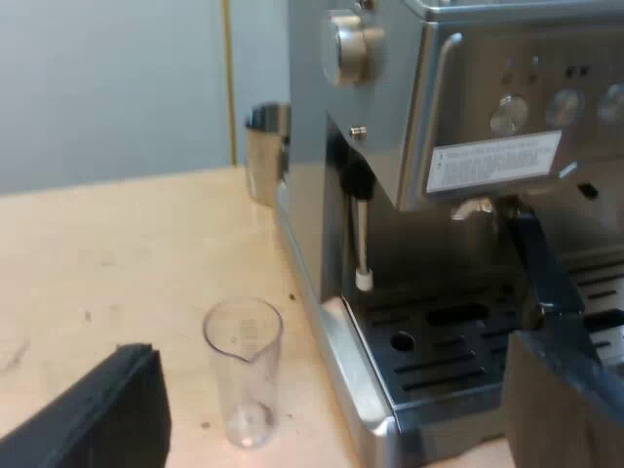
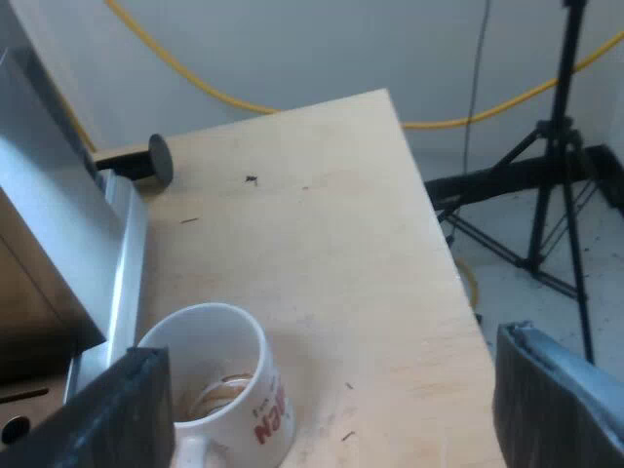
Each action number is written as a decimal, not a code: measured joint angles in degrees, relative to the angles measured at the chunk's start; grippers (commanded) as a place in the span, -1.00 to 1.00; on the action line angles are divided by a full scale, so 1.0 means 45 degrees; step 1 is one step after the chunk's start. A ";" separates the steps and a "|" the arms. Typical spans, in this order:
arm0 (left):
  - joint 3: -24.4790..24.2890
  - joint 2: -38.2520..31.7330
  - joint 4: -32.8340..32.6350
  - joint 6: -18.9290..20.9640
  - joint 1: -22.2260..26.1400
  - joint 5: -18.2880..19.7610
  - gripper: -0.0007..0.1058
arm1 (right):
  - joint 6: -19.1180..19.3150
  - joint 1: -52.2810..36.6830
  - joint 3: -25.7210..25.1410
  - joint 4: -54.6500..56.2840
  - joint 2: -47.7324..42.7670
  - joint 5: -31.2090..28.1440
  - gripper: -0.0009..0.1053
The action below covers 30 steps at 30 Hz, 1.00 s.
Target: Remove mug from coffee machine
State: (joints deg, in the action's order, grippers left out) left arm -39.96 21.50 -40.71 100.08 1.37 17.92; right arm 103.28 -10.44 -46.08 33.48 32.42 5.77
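Espresso machine (image 1: 468, 107): you see its front with the slotted drip tray (image 1: 439, 341); the steam wand (image 1: 361, 234) hangs over the tray's edge.
Left tool (image 1: 327, 351): your left tool stands wide open; its black fingers (image 1: 107, 409) hold nothing; the measuring glass (image 1: 244, 366) and the machine's near corner show in the gap between them, apart from both.
Measuring glass: clear and upright on the desk (image 1: 117, 253), just beside the machine's base.
Metal jug (image 1: 265, 146): stands on the desk against the machine's side, beyond the glass.
Right tool (image 2: 331, 346): spread wide as well; nothing is gripped; one finger (image 2: 122, 414) is just beside the mug (image 2: 219, 390), the other well apart from it.
Mug: white with red lettering; upright on the desk, off the drip tray, just beside the edge of the machine's base; a brownish ring shows inside it.
Tamper (image 2: 158, 159): its black knob shows on the desk at the far end of the machine's base.
Tripod (image 2: 556, 175): black; stands on the floor (image 2: 526, 292) beyond the desk's edge.
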 measured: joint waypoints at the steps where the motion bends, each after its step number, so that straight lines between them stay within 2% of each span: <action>1: 0.0000 -0.0242 0.0006 -0.0028 0.0000 -0.0078 0.36 | 0.0000 0.0000 0.0000 0.0246 -0.0335 -0.0154 0.31; 3: 0.0000 -0.0535 0.0006 -0.0047 0.0000 -0.0207 0.36 | 0.0000 0.0055 0.0000 0.0688 -0.0787 -0.0158 0.31; 7: 0.0000 -0.1203 -0.0046 -0.0047 0.0000 -0.0285 0.36 | 0.0553 0.0628 0.0000 0.1269 -0.2210 -0.0190 0.31; 11: 0.0000 -0.1704 -0.0290 -0.0047 0.0000 -0.0533 0.36 | 0.0566 0.1336 0.0000 0.1269 -0.3631 -0.0252 0.31; 18: 0.0000 -0.2452 -0.0639 -0.0047 0.0000 -0.0568 0.36 | 0.0582 0.1478 0.0000 0.1636 -0.4961 -0.0528 0.31; 23: -0.0020 -0.3384 -0.1534 -0.0047 0.0000 -0.0568 0.36 | 0.0582 0.1478 0.0036 0.2315 -0.5574 -0.0544 0.31; 30: -0.0020 -0.4846 -0.2866 -0.0047 0.0000 -0.0568 0.36 | 0.0555 0.1478 0.1216 0.2330 -0.7088 -0.0544 0.31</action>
State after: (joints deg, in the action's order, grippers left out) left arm -40.05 -0.31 -53.61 99.87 1.37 15.36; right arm 105.78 -3.78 -40.61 43.97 0.53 3.32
